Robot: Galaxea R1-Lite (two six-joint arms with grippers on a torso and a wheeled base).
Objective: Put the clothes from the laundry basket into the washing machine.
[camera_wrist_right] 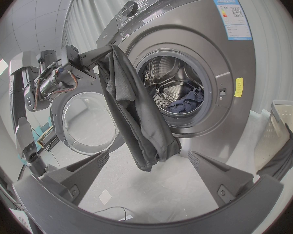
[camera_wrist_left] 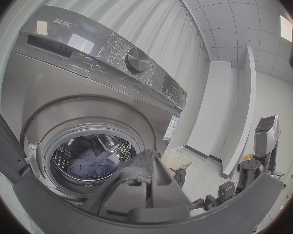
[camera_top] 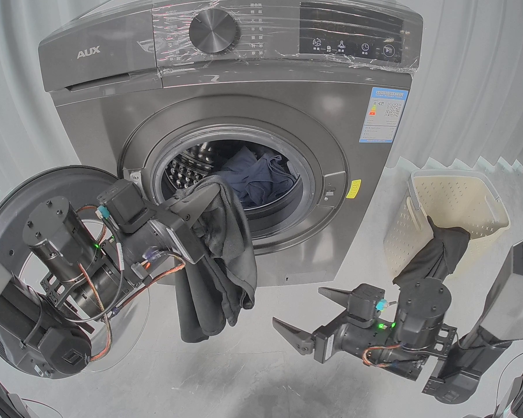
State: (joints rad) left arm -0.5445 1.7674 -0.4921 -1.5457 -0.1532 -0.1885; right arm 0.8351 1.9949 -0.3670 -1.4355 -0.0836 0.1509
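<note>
**Left hand holds a grey garment at the washer's mouth**

Left hand (camera_top: pixel 202 195) is closed on the top edge of a grey garment (camera_top: pixel 226 262), just in front of the round opening of the washing machine (camera_top: pixel 215 111), at its left side. Right hand (camera_top: pixel 299 307) sits low over the floor (camera_top: pixel 261 373) with its fingers spread wide and nothing between them. It is well apart from the hanging cloth.

The main risk is the length of the cloth. Only the pinched edge is level with the opening, and most of the garment hangs below the lip, down the machine's front panel. If the hand lets go here, the garment would probably slide to the floor instead of into the drum (camera_wrist_right: pixel 172 82). If it pushes in without lifting, the tail could catch on the rim or trail out over it. The open door (camera_wrist_right: pixel 88 121) stands close by the left arm and could be bumped.

The garment is dark grey and soft. It is folded over itself in long, limp pleats and bunched thicker at its lower end. Blue clothes (camera_top: pixel 261 178) already lie inside the drum. Another dark garment (camera_top: pixel 439 253) drapes over the front rim of the laundry basket (camera_top: pixel 476 204), which stands on the floor to the right of the machine.
</note>
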